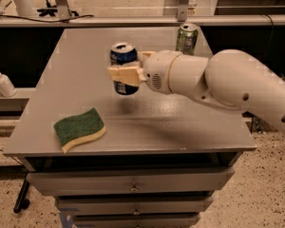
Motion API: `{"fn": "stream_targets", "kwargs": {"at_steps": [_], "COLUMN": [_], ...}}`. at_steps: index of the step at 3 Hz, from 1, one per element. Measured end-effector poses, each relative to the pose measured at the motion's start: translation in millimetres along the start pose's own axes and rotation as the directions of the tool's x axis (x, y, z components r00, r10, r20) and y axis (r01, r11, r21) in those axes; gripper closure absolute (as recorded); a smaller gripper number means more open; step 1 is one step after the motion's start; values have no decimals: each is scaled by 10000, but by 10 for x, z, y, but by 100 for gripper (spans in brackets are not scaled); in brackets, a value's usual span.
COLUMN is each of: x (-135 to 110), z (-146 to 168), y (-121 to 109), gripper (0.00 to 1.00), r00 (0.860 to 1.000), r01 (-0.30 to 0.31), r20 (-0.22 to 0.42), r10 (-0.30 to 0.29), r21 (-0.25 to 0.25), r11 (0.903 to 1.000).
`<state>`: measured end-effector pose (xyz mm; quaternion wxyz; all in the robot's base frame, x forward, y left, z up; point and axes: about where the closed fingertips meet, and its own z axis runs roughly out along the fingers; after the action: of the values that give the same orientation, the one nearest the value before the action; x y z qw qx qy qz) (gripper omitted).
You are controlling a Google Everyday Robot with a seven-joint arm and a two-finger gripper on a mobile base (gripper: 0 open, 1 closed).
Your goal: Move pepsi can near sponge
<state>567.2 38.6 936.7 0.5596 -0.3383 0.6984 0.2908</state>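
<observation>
The pepsi can (123, 56), dark blue with a silver top, is upright and held above the grey table (76, 61), with its shadow on the surface below it. My gripper (125, 74) is shut on the pepsi can from the right side, and a pale finger crosses the can's middle. The sponge (79, 128), dark green over pale yellow foam, lies flat near the table's front left corner, to the lower left of the can and apart from it.
A green can (186, 38) stands at the table's back right, behind my white arm (228, 84). A white bottle (3, 82) stands on a lower shelf to the left. Drawers (133, 186) sit under the table's front edge.
</observation>
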Motion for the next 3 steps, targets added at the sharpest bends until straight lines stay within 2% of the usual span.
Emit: {"fn": "stream_targets", "kwargs": {"at_steps": [1, 3], "x": [47, 157], "z": [49, 223], "y": [337, 706], "gripper": [100, 100], "r00": [9997, 9978], "r01": [-79, 58], "r20": [217, 657], "r10": [85, -25], "r21": [-267, -500], "r11": [9996, 9987]}}
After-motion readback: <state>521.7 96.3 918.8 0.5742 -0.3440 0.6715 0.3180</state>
